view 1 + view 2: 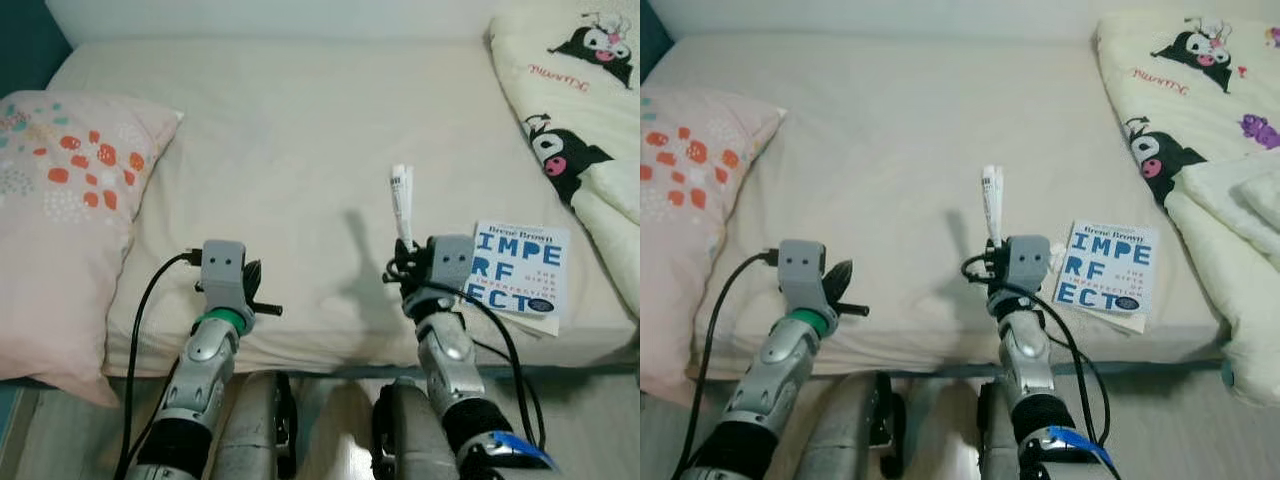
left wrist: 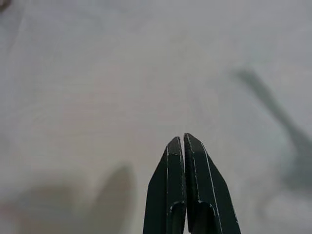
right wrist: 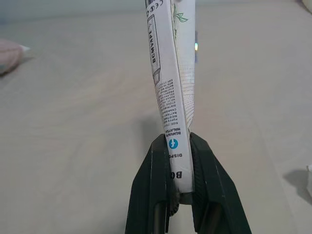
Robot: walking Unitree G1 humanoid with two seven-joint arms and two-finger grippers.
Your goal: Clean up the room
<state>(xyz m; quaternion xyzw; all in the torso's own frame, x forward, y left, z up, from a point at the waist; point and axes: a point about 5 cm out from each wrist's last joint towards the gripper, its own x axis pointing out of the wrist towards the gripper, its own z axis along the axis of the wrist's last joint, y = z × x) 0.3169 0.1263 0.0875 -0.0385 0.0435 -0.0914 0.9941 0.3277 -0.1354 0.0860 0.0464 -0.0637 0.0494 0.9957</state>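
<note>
1. The bed [image 1: 300, 150] is spread with a pillow [image 1: 60, 210], a blanket [image 1: 580, 100] and a book [image 1: 520, 275].
2. A white wrapper [image 3: 173, 73] is clamped upright in the right gripper [image 3: 181, 146]; slipping is risked by the narrow pinch.
3. The left gripper [image 2: 184, 146] is held above the bed, fingers together, empty.

Silver arms [image 1: 205, 350] — black cables, perhaps green collar.
</note>
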